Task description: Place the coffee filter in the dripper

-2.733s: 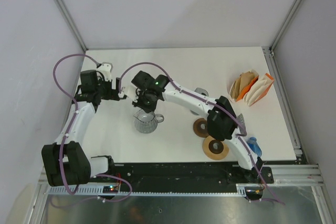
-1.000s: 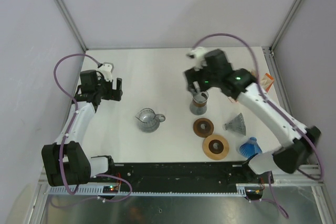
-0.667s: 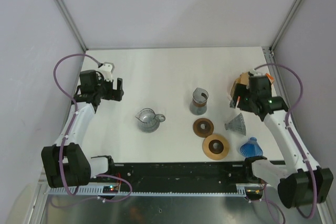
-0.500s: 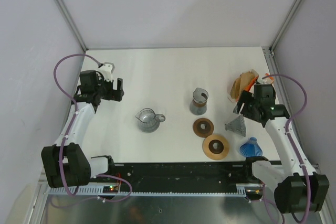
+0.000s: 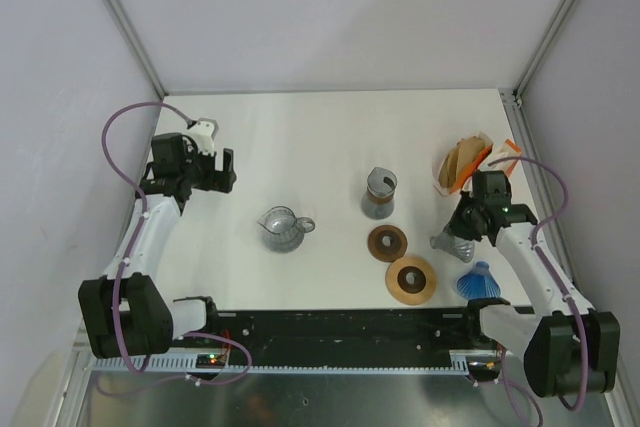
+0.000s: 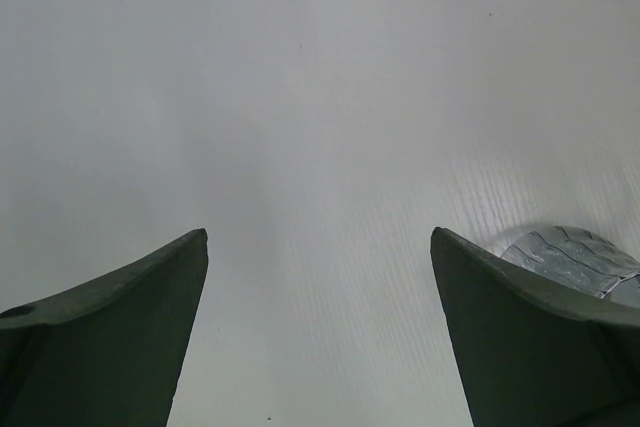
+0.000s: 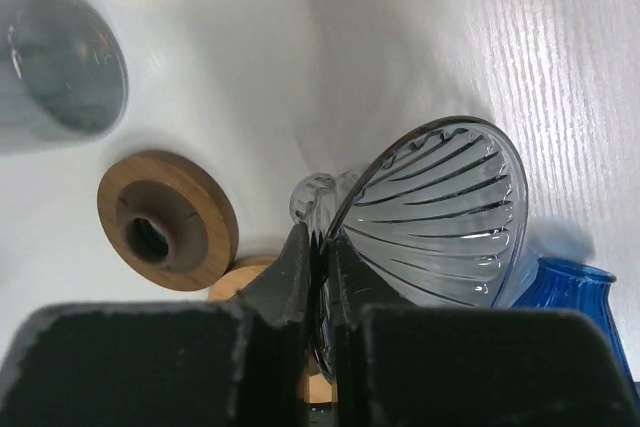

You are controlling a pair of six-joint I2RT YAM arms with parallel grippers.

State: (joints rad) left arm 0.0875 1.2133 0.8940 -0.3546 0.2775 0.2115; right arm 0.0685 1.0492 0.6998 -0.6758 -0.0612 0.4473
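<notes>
**Coffee filters** (image 5: 462, 160): paper stack in an orange holder (image 5: 510, 150), far right; not yet taken.
**Clear dripper** (image 7: 440, 217): near right, tilted, just beside the blue dripper (image 5: 478, 279).
**Right gripper** (image 7: 318, 247): fingers pinching the clear dripper's rim. A second ago they were spread, and the arm has swung over from centre.
**Judgement:** dripper being secured first; fetching a filter remains.
**Left gripper** (image 6: 318, 237): spread, empty, far left.

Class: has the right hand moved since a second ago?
Yes: the right hand swung from above the grey glass cup rightward to the clear dripper.
</notes>
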